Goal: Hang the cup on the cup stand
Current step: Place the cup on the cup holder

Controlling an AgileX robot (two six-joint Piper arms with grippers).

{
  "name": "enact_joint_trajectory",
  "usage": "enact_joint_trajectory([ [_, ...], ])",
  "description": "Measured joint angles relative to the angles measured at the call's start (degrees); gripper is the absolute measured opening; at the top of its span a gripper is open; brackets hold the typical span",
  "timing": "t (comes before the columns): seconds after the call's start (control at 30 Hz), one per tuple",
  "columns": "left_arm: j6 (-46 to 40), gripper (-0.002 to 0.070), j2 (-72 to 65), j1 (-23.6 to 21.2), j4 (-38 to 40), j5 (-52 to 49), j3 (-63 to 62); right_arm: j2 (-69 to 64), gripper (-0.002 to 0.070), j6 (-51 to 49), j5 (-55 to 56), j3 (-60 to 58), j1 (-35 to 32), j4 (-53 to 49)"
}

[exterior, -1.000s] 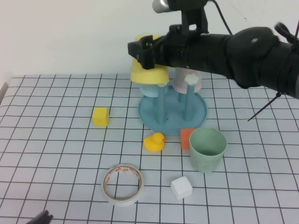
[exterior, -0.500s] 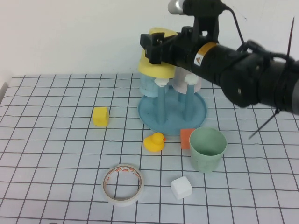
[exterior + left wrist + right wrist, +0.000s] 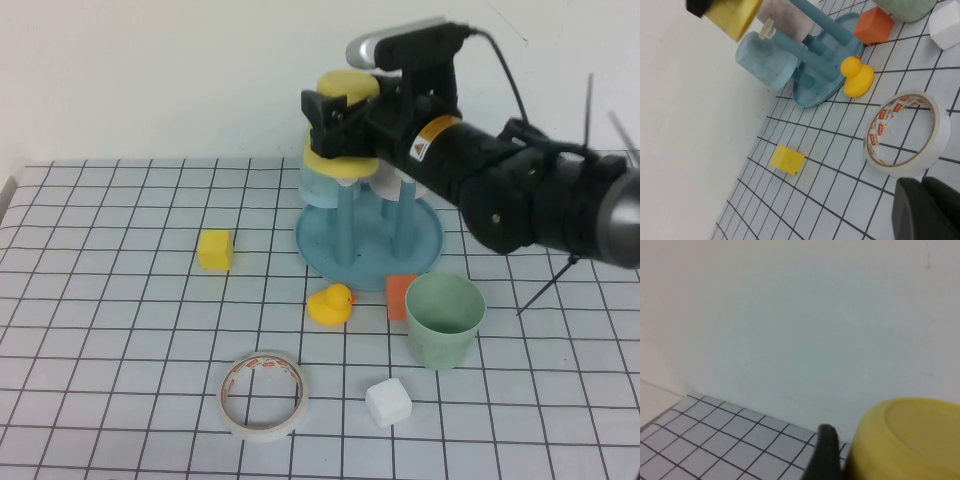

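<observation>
**Inspector:** Where is the plain yellow plastic cup (image 3: 343, 125)?

**Assistant:** Upper centre of the high view, upside down and raised over the blue cup stand with round tray base and upright posts (image 3: 368, 238). The right tool (image 3: 335, 113) is clamped across the cup's sides, jaws spread wide by the cup. The cup sits above an inverted light blue cup (image 3: 322, 188) already on the stand.

**Inspector:** The left tool?

**Assistant:** The left tool (image 3: 927, 210) is closed and holds nothing. It appears only as a dark shape in the lower right corner of its own wrist view, near the roll of white tape (image 3: 263, 393).

**Inspector:** Edges and open room?

**Assistant:** The gridded counter (image 3: 120, 300) ends at the white wall just behind the stand, so little room lies at the back. The left half is open apart from a small yellow block (image 3: 215, 249) and the roll of white tape. In front of the stand's rim, space is tight: a yellow rubber duck (image 3: 331, 304) and an orange block (image 3: 399, 295) sit just beside it, the pale green tumbler (image 3: 444, 320) upright against the orange block. A white cube (image 3: 388, 402) lies lower centre.
</observation>
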State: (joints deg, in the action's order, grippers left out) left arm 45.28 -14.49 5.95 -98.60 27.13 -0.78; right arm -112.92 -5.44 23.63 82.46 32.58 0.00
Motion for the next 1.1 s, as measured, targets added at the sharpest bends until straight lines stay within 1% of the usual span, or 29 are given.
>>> enact_joint_trajectory([
  [0.1, 0.0, -0.0001, 0.0, 0.0, -0.1, 0.0, 0.0, -2.1, 0.0585, 0.0, 2.0, 0.0, 0.0, 1.5],
  [0.23, 0.0, -0.0001, 0.0, 0.0, -0.1, 0.0, 0.0, -5.4, 0.0585, 0.2, 9.5, -0.1, 0.0, 1.9],
  [0.37, 0.0, -0.0001, 0.0, 0.0, -0.2, 0.0, 0.0, -7.0, 0.0585, 3.2, 14.2, -0.1, 0.0, 3.0],
  [0.47, 0.0, -0.0001, 0.0, 0.0, -0.9, 0.0, 0.0, -7.5, 0.0585, 5.4, 14.6, -0.1, 0.0, 3.4],
  [0.8, 0.0, -0.0001, 0.0, 0.0, -1.8, 0.0, 0.0, -7.9, 0.0585, 6.4, 12.3, -0.3, 0.8, 3.4],
  [1.1, 0.0, -0.0001, 0.0, 0.0, -2.1, 0.1, 0.0, -7.9, 0.0585, 10.2, 10.1, -1.1, 0.9, 3.5],
])
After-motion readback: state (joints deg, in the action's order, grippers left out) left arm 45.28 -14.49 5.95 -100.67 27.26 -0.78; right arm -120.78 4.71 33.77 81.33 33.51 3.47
